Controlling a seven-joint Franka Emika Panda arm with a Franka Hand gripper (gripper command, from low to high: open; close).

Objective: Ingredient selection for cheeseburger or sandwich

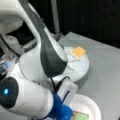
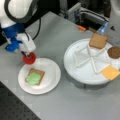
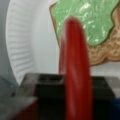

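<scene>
The sandwich is a brown toast square [image 2: 37, 73] topped with green lettuce [image 2: 33, 78], lying on a white paper plate [image 2: 51, 75]. My gripper [image 2: 26, 54] hangs over the plate's left rim, shut on a red tomato disc [image 2: 29, 58] held on edge. In the wrist view the tomato disc [image 3: 75, 75] stands upright between the jaws, with the lettuce [image 3: 87, 20] and toast [image 3: 105, 53] beyond it on the plate [image 3: 27, 45]. In a front view the arm hides the fingers, and only a corner of the lettuce [image 1: 81, 116] shows.
A round white divided tray [image 2: 82, 72] at a front view's right holds another toast slice [image 2: 98, 40], a brown patty [image 2: 114, 52] and a yellow cheese square [image 2: 110, 72]. The cheese [image 1: 78, 52] also shows behind the arm. Dark equipment lines the table's far edge.
</scene>
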